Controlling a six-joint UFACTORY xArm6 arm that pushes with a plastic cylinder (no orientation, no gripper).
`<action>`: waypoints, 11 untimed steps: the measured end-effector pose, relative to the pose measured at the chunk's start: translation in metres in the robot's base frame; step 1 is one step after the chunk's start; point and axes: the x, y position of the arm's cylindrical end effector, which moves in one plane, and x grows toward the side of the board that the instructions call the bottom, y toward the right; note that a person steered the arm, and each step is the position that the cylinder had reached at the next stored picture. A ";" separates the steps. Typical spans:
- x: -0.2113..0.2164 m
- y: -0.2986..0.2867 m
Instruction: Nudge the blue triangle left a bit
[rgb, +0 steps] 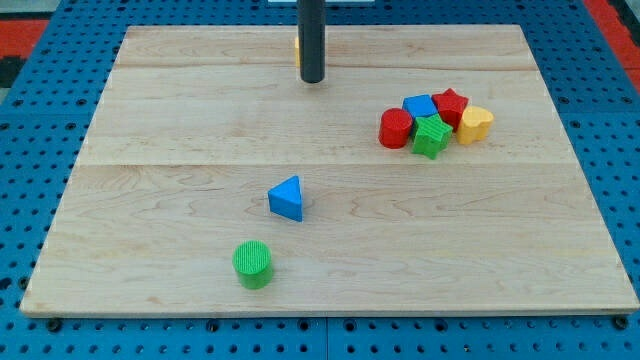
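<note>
The blue triangle (287, 198) lies on the wooden board (150, 120), a little left of centre and toward the view's bottom. My tip (312, 79) is near the view's top, well above the triangle and slightly to its right, not touching it. A yellow block (297, 52) is mostly hidden behind the rod.
A green cylinder (252, 264) sits below and left of the triangle. A cluster at the right holds a red cylinder (396, 128), blue cube (419, 106), green star (431, 137), red star (450, 105) and yellow heart (475, 124).
</note>
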 end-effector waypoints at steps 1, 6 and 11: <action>-0.014 0.001; 0.052 0.037; 0.212 -0.016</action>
